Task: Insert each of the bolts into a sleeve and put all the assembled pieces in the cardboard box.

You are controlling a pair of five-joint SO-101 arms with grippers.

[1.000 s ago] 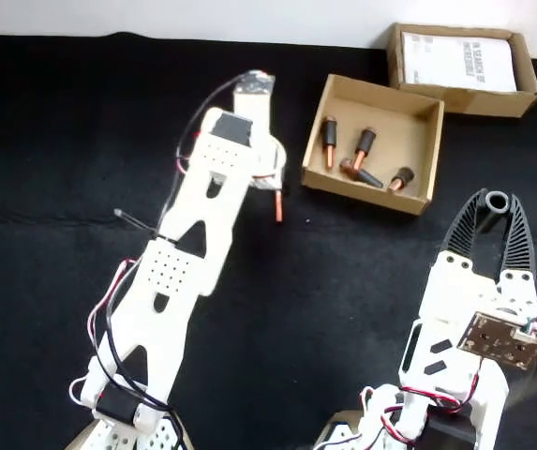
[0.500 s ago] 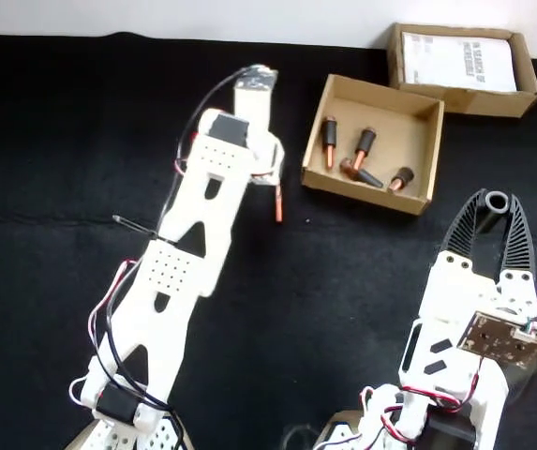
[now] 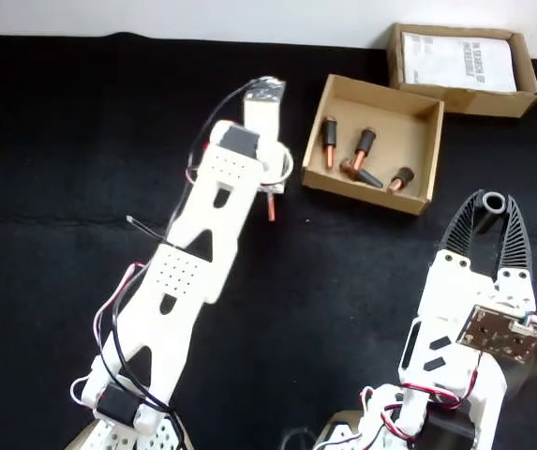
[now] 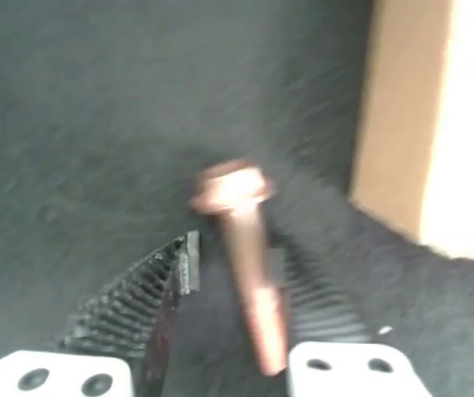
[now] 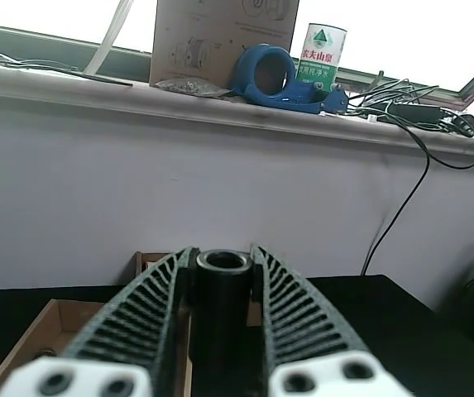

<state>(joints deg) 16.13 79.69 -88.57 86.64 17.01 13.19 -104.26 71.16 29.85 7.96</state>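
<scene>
The copper-coloured bolt (image 4: 245,265) is about to be grasped by the left gripper (image 3: 270,195). Its shaft sits between the two ribbed fingers (image 4: 137,302) and its head points away from the wrist. It lies on the black cloth (image 3: 52,141) of the table, just beside the wall of the cardboard box (image 3: 362,193) that faces this arm, and not over the box.

The black sleeve (image 3: 494,201) is in the right gripper (image 5: 222,263), whose fingers are closed on both sides of it. The sleeve's open end shows at the fingertips. This gripper is near the front right corner of the cardboard box, apart from it.

Inside the box lie four assembled pieces (image 3: 364,145), each a dark sleeve with a copper bolt in it. Two of them touch each other.

Behind it stands a second box (image 3: 463,101), touching its far corner, with a printed sheet (image 3: 457,60) inside. Past the table is a pale wall (image 5: 96,165) with a sill, where a blue round part (image 5: 274,78), a can (image 5: 323,56) and some cables (image 5: 418,112) rest.
</scene>
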